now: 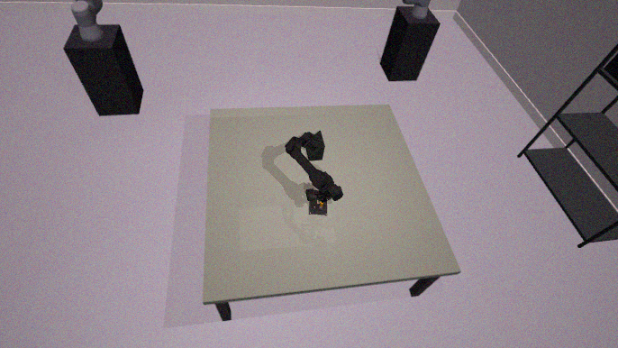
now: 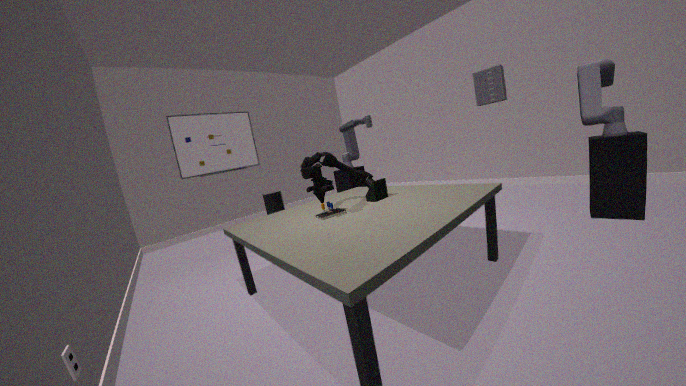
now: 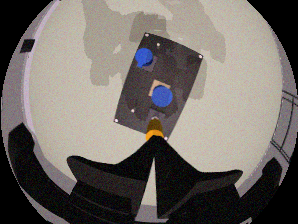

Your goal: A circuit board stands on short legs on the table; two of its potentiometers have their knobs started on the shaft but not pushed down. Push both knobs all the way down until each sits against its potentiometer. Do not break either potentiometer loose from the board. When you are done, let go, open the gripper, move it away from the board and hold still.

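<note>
The dark circuit board point(image 1: 318, 212) point(image 2: 330, 214) point(image 3: 131, 95) stands low on the table. In the wrist view a smaller blue knob point(image 3: 144, 56) is near its far left corner, a larger blue knob point(image 3: 162, 96) sits over a pale square near its middle, and an orange knob point(image 3: 155, 134) point(image 2: 323, 206) is at its near end. My gripper point(image 3: 156, 139) point(image 2: 322, 201) is shut with nothing visible between the fingers. Its tips are right above the orange knob and cover part of it in the wrist view; whether they touch it I cannot tell. How high each knob sits cannot be told.
The table point(image 1: 270, 270) point(image 2: 400, 240) carries my arm's base point(image 1: 316, 149) point(image 2: 377, 190) behind the board. My arm's shadow falls across the table and near the board. A shelf rack point(image 1: 572, 189) and black pedestals point(image 1: 108, 77) point(image 1: 407, 50) with grey arms stand off the table.
</note>
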{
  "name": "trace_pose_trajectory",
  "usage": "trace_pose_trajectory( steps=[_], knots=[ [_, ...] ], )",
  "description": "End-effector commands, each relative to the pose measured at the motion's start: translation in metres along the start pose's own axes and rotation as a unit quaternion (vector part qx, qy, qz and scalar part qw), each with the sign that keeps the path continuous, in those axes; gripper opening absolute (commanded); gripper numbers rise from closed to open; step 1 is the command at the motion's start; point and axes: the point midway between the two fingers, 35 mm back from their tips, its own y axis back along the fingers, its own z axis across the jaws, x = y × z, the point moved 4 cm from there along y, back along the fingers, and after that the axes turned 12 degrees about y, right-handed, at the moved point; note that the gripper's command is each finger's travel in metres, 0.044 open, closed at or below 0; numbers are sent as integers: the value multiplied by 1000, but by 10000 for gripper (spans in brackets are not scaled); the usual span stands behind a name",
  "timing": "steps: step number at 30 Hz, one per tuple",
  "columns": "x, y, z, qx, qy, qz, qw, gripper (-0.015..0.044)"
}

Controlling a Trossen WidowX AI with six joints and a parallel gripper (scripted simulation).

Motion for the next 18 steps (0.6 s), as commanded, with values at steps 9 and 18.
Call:
trace_pose_trajectory(
  steps=[9,18],
  knots=[
    [0,-3,1,-3,1,2,1000,0],
    [0,-4,1,-3,1,2,1000,0]
  ],
)
